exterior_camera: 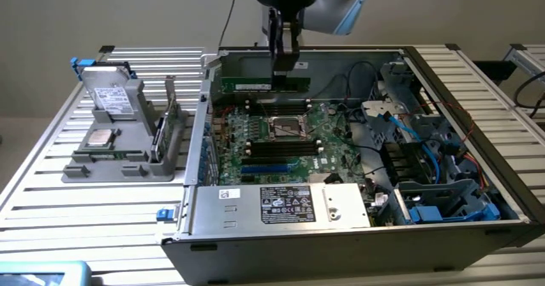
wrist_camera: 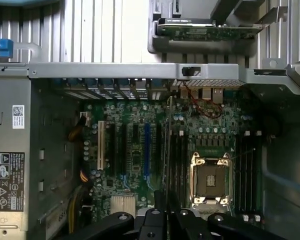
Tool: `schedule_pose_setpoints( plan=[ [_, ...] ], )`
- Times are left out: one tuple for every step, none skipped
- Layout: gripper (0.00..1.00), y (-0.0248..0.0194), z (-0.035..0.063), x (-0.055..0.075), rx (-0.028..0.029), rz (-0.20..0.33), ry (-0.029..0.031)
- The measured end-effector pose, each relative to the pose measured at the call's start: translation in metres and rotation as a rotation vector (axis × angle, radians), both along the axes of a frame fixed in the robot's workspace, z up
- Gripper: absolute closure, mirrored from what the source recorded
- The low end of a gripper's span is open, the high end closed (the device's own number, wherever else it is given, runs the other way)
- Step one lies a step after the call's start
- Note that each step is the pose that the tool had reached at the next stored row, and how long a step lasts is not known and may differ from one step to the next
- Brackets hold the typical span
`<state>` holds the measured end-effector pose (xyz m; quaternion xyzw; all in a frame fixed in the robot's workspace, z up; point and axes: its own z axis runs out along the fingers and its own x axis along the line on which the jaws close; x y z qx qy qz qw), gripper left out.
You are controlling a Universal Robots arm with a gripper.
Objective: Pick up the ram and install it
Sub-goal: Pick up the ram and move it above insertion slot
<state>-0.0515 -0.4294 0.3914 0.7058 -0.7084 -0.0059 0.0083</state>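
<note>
Gripper (exterior_camera: 287,74) jaws narrow, clamped on the ram (exterior_camera: 251,83). The stick is held level on its long edge above the open computer case (exterior_camera: 358,248). It hangs over the near memory slots, just short of the CPU socket (exterior_camera: 288,128) on the motherboard (exterior_camera: 328,152). It is not touching a slot. Grey parts holder (exterior_camera: 127,165) with the drive (exterior_camera: 111,97) stands at the exterior view's left.

Soft, even light is falling from above on the slatted table (exterior_camera: 51,190), glinting off its metal ribs, while the computer case (exterior_camera: 341,248) is shading its own interior, leaving the motherboard (wrist_camera: 135,150) dim and greenish.
</note>
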Motion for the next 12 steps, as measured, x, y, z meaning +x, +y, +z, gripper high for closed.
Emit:
schedule_pose_setpoints(
  plan=[
    [0.87, 0.0019, -0.0001, 0.002, -0.0009, 0.000, 0.0000],
    [0.87, 0.0036, -0.0002, 0.004, -0.0017, 0.000, 0.0001],
    [0.87, 0.0052, -0.0004, 0.006, -0.0022, 0.000, 0.0001],
    [0.87, 0.0068, -0.0005, 0.008, -0.0028, 0.000, 0.0000],
    [0.87, 0.0083, -0.0007, 0.010, -0.0034, 0.000, 0.0001],
    [0.87, 0.0098, -0.0010, 0.012, -0.0040, 0.000, 0.0000],
    [0.87, 0.0112, -0.0012, 0.015, -0.0047, 0.000, 0.0001],
    [0.87, 0.0124, -0.0015, 0.017, -0.0053, 0.000, 0.0000],
    [0.87, 0.0136, -0.0017, 0.018, -0.0060, 0.000, 0.0001],
    [0.87, 0.0148, -0.0020, 0.020, -0.0064, 0.001, 0.0001],
    [0.87, 0.0162, -0.0025, 0.022, -0.0068, 0.001, 0.0000],
    [0.87, 0.0176, -0.0029, 0.023, -0.0071, 0.001, 0.0000]
  ],
)
